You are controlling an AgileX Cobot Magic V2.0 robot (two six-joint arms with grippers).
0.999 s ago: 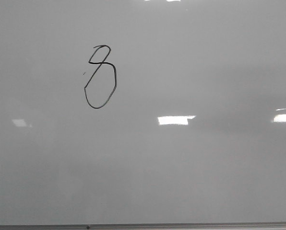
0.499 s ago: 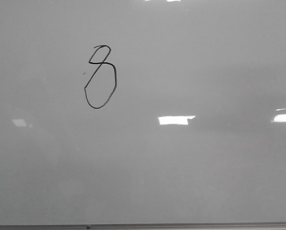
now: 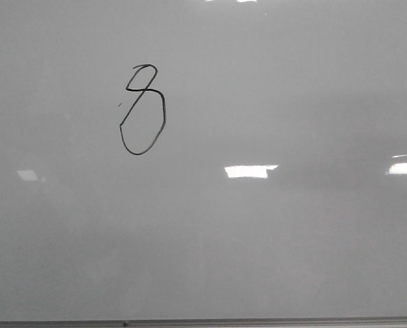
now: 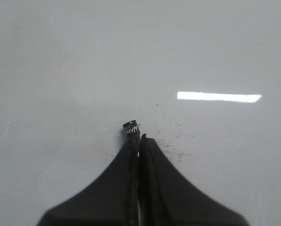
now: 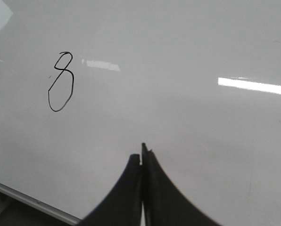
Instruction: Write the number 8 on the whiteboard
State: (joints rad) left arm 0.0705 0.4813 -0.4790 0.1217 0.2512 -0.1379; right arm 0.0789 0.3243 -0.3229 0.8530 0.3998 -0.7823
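Black and matte, your left end effector [image 4: 139, 138] has its two fingers pressed together around a small dark cylinder [image 4: 131, 129] with white lettering, likely the end of a marker, which pokes out just past the fingertips and hangs over the whiteboard [image 4: 60, 56]. Fine dark specks [image 4: 171, 141] lie scattered on the board just beside that tip. Your right end effector [image 5: 141, 153] is also pressed together, with nothing visible between its fingers, and it hangs over a bare stretch of the whiteboard [image 5: 187, 47], with the grey frame edge [image 5: 32, 201] of the board near it. Farther off from that end effector, well apart from it, you can see the number 8 [image 5: 61, 82] in thin black line. From the front view the number 8 [image 3: 143, 109] sits well above the frame edge [image 3: 258, 321], with a faint tiny mark [image 3: 119, 104] just beside its narrow middle.
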